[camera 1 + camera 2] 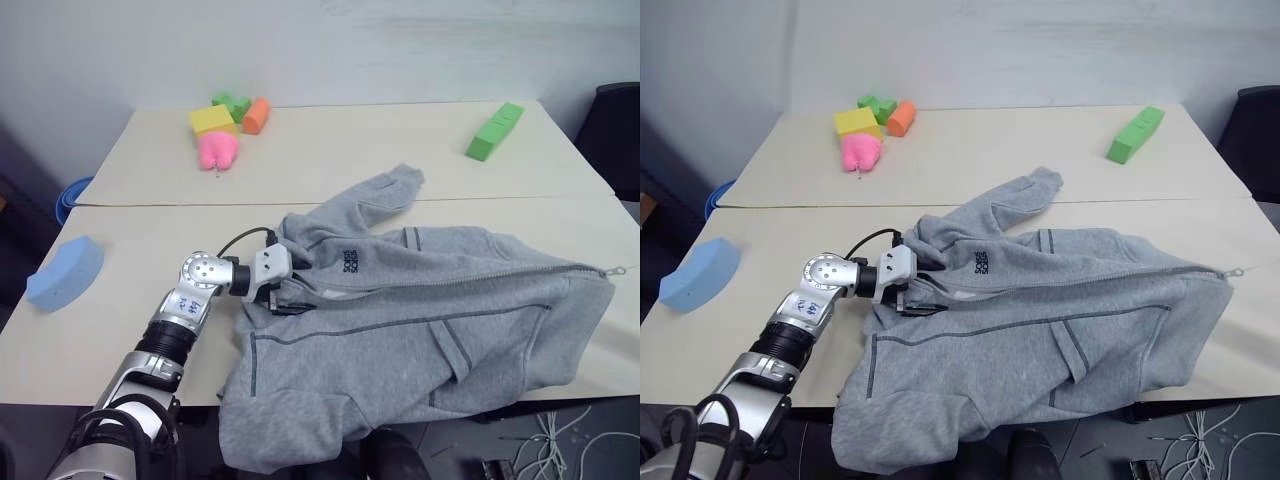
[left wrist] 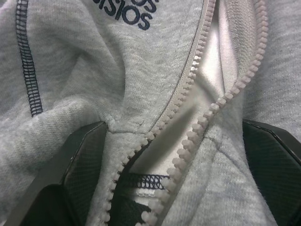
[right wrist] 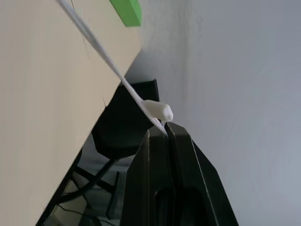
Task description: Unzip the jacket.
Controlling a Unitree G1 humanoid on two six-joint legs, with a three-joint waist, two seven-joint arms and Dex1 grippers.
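Note:
The light grey jacket (image 1: 420, 330) lies spread over the front of the table (image 1: 350, 160), its lower part hanging off the front edge. My left gripper (image 1: 285, 295) is at the collar, just below the dark neck logo (image 1: 350, 262). It is open, its black fingers (image 2: 84, 160) standing wide on either side of the parted zip teeth (image 2: 207, 122). In the right wrist view my right gripper (image 3: 165, 128) is shut on a thin white cord (image 3: 113, 68) with a white plastic tip (image 3: 159, 110), beside the table's right edge. The zip line ends at the jacket's right corner (image 1: 606, 270).
A blue foam piece (image 1: 65, 270) lies at the table's left edge. Yellow (image 1: 212, 121), pink (image 1: 217, 150), orange (image 1: 257, 115) and green (image 1: 232, 103) foam toys sit at the back left. A green block (image 1: 494, 131) lies back right. A black chair (image 1: 615, 130) stands right of the table.

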